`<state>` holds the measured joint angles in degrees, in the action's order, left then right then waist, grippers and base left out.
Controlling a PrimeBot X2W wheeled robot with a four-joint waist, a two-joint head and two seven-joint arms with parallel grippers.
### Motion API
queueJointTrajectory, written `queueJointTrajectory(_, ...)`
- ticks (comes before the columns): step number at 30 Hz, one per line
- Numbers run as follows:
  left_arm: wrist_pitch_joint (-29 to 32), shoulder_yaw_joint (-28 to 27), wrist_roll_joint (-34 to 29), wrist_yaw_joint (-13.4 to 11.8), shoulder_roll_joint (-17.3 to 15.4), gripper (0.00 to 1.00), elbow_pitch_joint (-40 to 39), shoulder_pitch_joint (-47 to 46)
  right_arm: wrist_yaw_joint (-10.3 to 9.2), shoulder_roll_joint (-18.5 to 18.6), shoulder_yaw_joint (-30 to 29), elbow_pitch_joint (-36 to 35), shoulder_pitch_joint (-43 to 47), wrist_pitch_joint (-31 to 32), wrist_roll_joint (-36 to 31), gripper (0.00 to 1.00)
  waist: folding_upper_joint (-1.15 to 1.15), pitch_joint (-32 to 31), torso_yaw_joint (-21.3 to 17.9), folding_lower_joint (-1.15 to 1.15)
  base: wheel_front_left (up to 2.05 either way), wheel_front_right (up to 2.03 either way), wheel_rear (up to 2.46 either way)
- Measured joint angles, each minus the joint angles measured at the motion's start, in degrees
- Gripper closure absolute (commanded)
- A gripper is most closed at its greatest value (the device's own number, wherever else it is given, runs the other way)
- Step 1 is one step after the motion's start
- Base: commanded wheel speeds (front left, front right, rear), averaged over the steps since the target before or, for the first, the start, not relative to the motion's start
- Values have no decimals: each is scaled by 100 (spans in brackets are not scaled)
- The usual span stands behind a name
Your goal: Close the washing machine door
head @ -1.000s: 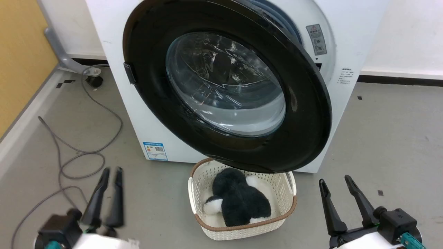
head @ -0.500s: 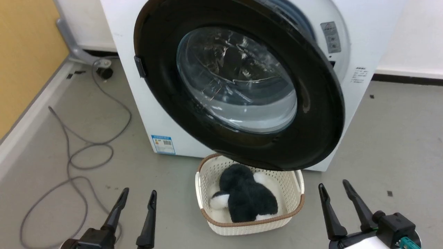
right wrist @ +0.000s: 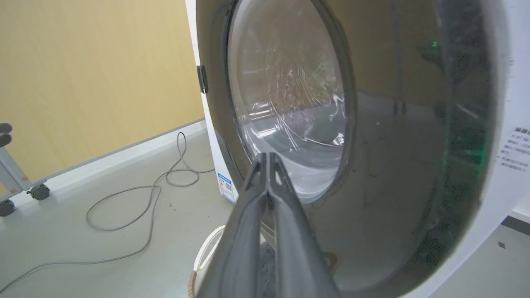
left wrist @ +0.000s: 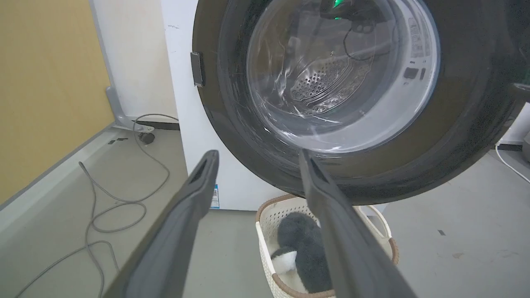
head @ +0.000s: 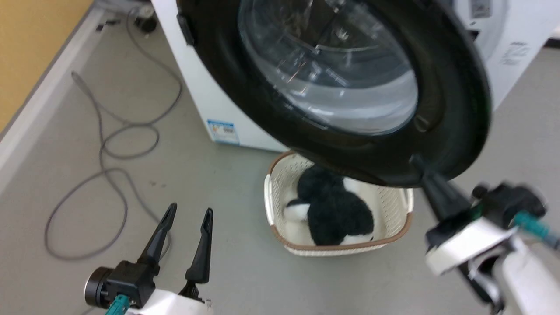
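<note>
The washing machine door (head: 450, 105), a black-rimmed disc with a clear glass bowl, stands open and hangs over the basket. Behind it is the white washing machine (head: 197, 83) with its blue label (head: 223, 131). My right gripper (head: 418, 162) is shut, blurred, its tips up at the door's lower right rim; I cannot tell whether they touch. In the right wrist view the shut right gripper (right wrist: 267, 156) points at the door (right wrist: 393, 174) beside the glass. My left gripper (head: 190, 210) stands open low over the floor, empty. In the left wrist view, the left gripper (left wrist: 257, 154) faces the door (left wrist: 223, 111).
A cream perforated basket (head: 275, 197) with a black-and-white plush toy (head: 337, 212) sits on the floor under the door. Grey cable (head: 109, 148) loops across the floor on the left. A yellow wall (head: 30, 48) with a pale skirting runs along the left.
The head camera has tilted and moved closer to the machine. My right gripper has shut and moved to the door's lower rim. My left gripper stays open and sits a little lower.
</note>
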<state>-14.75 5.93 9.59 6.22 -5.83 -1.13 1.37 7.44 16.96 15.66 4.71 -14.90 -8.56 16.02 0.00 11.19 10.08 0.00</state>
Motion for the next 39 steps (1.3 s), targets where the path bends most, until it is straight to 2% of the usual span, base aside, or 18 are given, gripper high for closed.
queueJointTrajectory(9, 0, 1, -1, 51, 163, 0, 3, -292, 10, 698, -325, 706, -1168, 452, 487, 100, 0, 532, 341, 0, 0, 0, 0)
queueJointTrajectory(20, 0, -4, 16, 99, 260, 0, -26, -615, 15, 933, -923, 1559, -2307, 798, 726, 100, 0, 1107, 603, 0, 0, 0, 0)
queueJointTrajectory(30, 0, -9, 31, 101, 281, 0, -22, -792, 52, 1020, -1233, 2431, -3512, 1084, 644, 100, 0, 1479, 721, 0, 0, 0, 0)
queueJointTrajectory(39, 0, -14, 120, 100, 283, 0, 15, -865, 114, 734, -1321, 2982, -3853, 990, 382, 100, 0, 1500, 709, 0, 0, 0, 0)
